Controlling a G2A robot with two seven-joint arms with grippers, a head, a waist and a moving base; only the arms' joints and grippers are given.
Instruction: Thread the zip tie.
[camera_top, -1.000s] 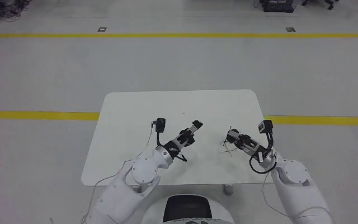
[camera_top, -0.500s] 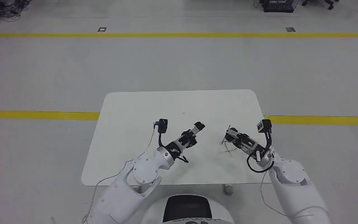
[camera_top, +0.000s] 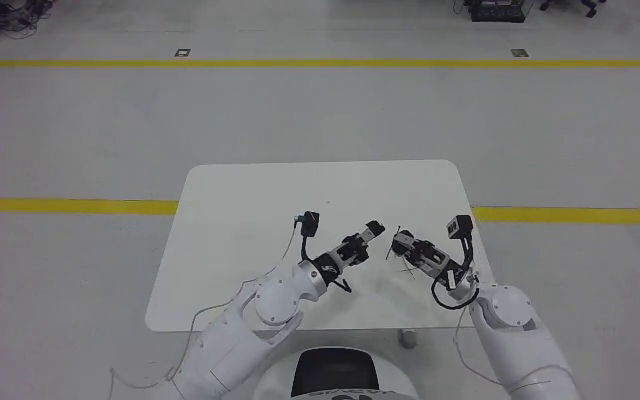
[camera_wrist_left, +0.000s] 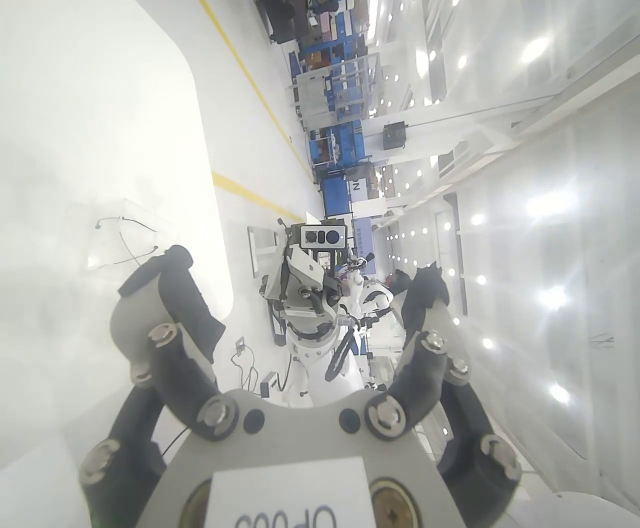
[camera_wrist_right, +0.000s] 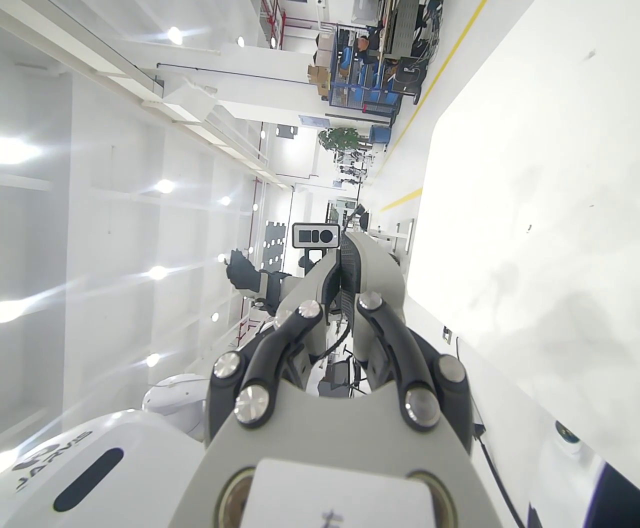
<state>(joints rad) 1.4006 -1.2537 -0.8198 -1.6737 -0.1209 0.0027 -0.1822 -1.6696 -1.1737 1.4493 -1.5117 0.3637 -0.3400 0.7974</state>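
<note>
both arms have closed in since a second ago, so our left gripper (camera_top: 372, 231) now sits just beside the right gripper (camera_top: 399, 242), over the near right part of the table (camera_top: 250, 200). left is spread wide, holding nothing. right is pressed together, pinching the zip tie (camera_wrist_left: 136, 224), thin black ends trailing off its tip. we reckon we're lining up to thread, so next the left needs a clean catch on the free end.

Room is lying open over the far half and left side of the table (camera_top: 250, 200), where a gripper could be passing freely. Toward the near right corner the left gripper (camera_top: 376, 229) and right gripper (camera_top: 398, 241) are crowding tip to tip, with thin zip tie (camera_top: 393, 246) strands sitting in the gap.
</note>
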